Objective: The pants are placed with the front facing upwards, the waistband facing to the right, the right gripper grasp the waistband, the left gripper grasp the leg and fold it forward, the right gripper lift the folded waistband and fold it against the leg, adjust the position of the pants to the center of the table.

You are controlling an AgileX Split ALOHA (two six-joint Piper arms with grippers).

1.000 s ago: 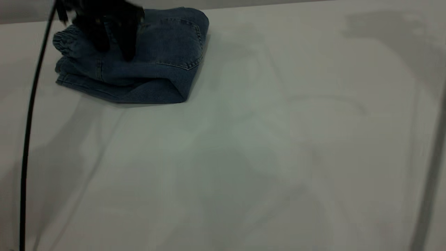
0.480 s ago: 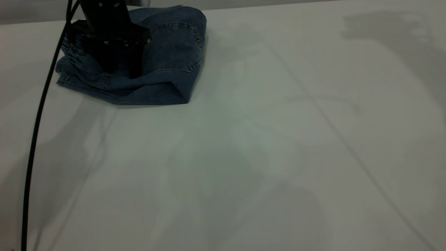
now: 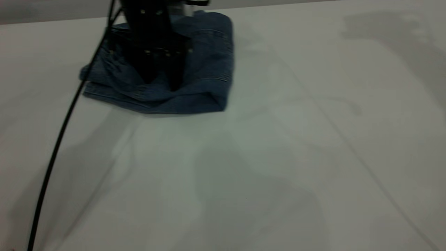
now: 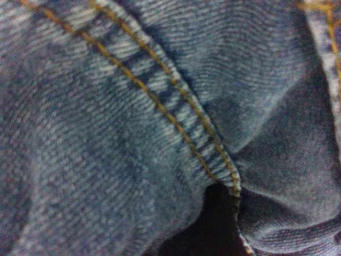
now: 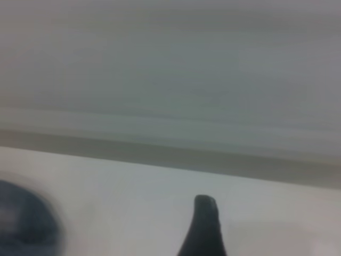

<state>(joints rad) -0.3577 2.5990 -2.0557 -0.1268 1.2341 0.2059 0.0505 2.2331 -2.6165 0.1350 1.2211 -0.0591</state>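
The blue denim pants (image 3: pixel 209 66) lie folded in a thick stack at the far left of the white table (image 3: pixel 278 157). My left gripper (image 3: pixel 162 78) stands on top of the stack, open, with both black fingers (image 3: pixel 148 75) pressed into the denim, which bunches between them. The gathered waistband (image 3: pixel 109 64) lies at the stack's left side, partly behind the gripper. The left wrist view is filled with denim (image 4: pixel 106 160) and a tan-stitched seam (image 4: pixel 160 101). In the right wrist view a dark part of my right gripper (image 5: pixel 205 224) hangs over bare table, away from the pants (image 5: pixel 24 221).
A thin black cable (image 3: pixel 59 139) runs from the left arm down across the table's left side to the front edge. The table's far edge (image 3: pixel 52 19) passes just behind the pants. Wide bare tabletop extends to the right and front.
The left gripper came down onto the folded pants and has slid right with them. The stack now lies clearly farther right and looks more crumpled.
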